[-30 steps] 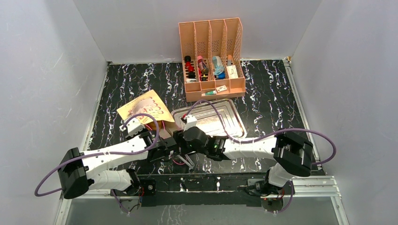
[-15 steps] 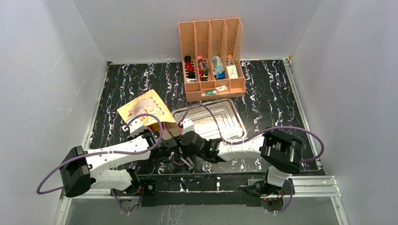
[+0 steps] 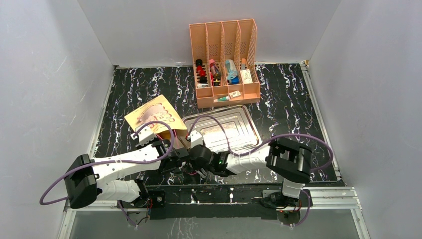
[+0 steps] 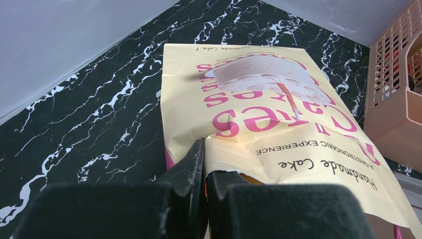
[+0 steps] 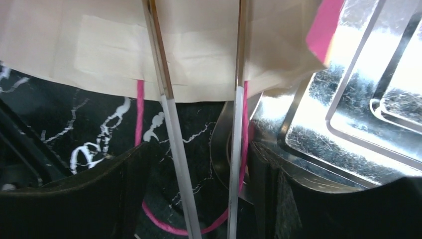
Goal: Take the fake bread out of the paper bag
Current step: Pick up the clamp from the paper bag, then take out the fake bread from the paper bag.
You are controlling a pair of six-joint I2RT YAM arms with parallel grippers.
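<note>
While the paper bag (image 3: 152, 113) lies on the black marbled table (image 3: 124, 87) just left of the metal tray (image 3: 239, 132), its mouth end held up, its printed face is turned up. Its mouth points toward the tray's near left corner. In the left wrist view the pink lettering and a cake picture run across the cream paper.

At that mouth, just left of the tray's near corner, the left gripper (image 4: 204, 159) is pinched tight on the bag's upper lip. Its black fingers (image 4: 186, 172) are pressed together with the paper edge caught between them. Just inside the lifted lip an orange-brown sliver (image 4: 245, 177) shows; what it is cannot be told.

Next to it, nearer the tray's corner, the right gripper (image 5: 196, 59) is spread. Its two thin pale fingers (image 5: 169, 129) stand well apart and run across the cream paper at the bag's edge, their tips out of the frame. A pink cord handle (image 5: 140, 109) hangs from that edge and loops on the table below the fingers. A magenta corner of the bag overlaps the tray's rim.

Beyond the tray's far edge, just beside it, a peach slotted organizer (image 3: 247, 35) stands with small items in its compartments.
</note>
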